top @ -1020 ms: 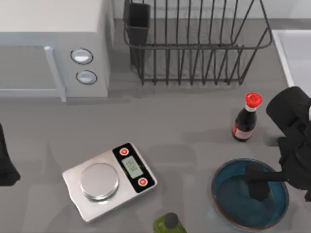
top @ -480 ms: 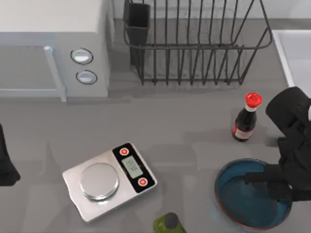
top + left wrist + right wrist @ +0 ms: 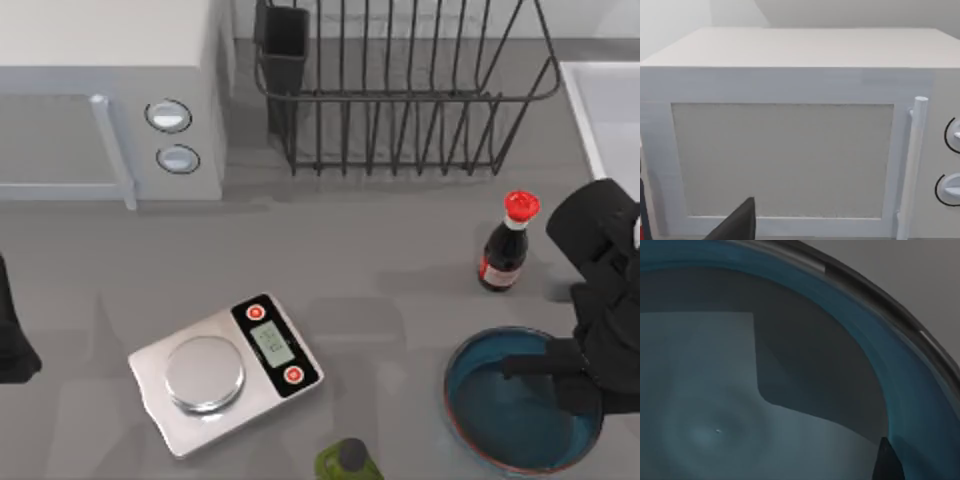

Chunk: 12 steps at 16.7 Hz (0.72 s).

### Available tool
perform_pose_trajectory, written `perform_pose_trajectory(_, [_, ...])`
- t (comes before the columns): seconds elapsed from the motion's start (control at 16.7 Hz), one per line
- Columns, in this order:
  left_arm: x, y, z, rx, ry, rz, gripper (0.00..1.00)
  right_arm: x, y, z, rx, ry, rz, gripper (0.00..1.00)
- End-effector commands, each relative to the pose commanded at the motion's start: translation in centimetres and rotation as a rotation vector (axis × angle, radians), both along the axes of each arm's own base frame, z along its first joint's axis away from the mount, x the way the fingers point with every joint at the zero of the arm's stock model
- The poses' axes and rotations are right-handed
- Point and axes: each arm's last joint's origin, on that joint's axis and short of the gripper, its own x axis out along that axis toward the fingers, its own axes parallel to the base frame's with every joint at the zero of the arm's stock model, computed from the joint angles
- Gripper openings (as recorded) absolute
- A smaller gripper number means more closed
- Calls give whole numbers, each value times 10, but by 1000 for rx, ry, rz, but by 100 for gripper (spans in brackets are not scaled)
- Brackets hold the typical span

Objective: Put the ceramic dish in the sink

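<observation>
The left arm (image 3: 12, 335) sits parked at the bench's left edge; whether its end effector is clenched, I cannot tell. The ceramic dish (image 3: 500, 420) rests on the bench (image 3: 380, 260) front right, with the right end effector (image 3: 572, 385) at its right rim, its grip unclear. The sink (image 3: 605, 105) lies at the far right.

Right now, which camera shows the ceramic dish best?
The top view: the whole ceramic dish sits near the table's right front, with the right gripper over its right rim. The right wrist view gives a close look at its teal inside. The left wrist view faces the microwave.
</observation>
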Motion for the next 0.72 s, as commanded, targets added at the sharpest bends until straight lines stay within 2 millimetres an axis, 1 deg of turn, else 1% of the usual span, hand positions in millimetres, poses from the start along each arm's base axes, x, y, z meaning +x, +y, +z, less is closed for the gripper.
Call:
perform_pose_trajectory(0.18, [0, 0, 0, 0, 0, 0, 100, 0, 0, 1, 0, -2, 0, 0])
perform_pose_trajectory(0.3, [0, 0, 0, 0, 0, 0, 100, 4, 3, 10, 2, -6, 1, 0])
perform_pose_trajectory(0.48, [0, 0, 0, 0, 0, 0, 100, 12, 6, 41, 3, -8, -3, 0])
perform_pose_trajectory(0.72, [0, 0, 0, 0, 0, 0, 100, 10, 5, 98, -14, 28, -4, 0])
